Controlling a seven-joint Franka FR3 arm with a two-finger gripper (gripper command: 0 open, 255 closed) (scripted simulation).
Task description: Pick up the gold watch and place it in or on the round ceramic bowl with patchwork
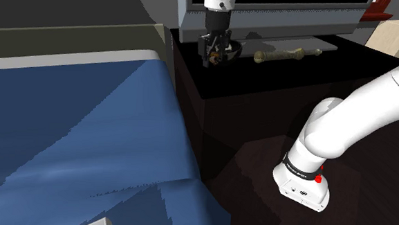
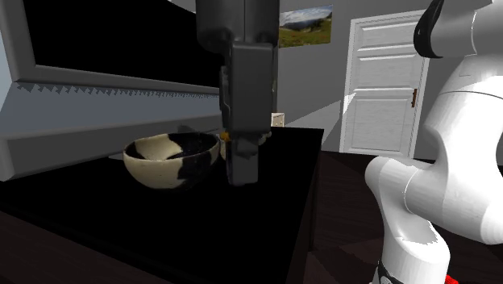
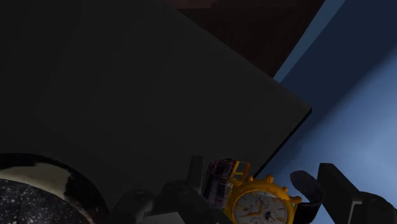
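The gold watch point(image 3: 257, 202), with a white dial and a dark strap, sits clasped between my black fingers point(image 3: 337, 191). My gripper point(image 1: 216, 52) hangs just above the black cabinet top point(image 1: 262, 76), shut on the watch. A sliver of gold point(image 2: 225, 137) shows at the gripper's side. The round bowl point(image 2: 172, 160), cream with dark speckled patches, stands on the cabinet right beside the gripper point(image 2: 242, 165). From the wrist, the bowl's rim point(image 3: 38, 175) lies off to one side of the gripper point(image 3: 254, 213), not under the watch.
A tan bone-shaped object point(image 1: 287, 55) lies on the cabinet toward the shoulder view's right. A large grey-framed screen point(image 1: 264, 21) stands close behind the bowl. A bed with blue bedding point(image 1: 79, 138) runs along the cabinet's edge. A white door point(image 2: 385, 81) stands far off.
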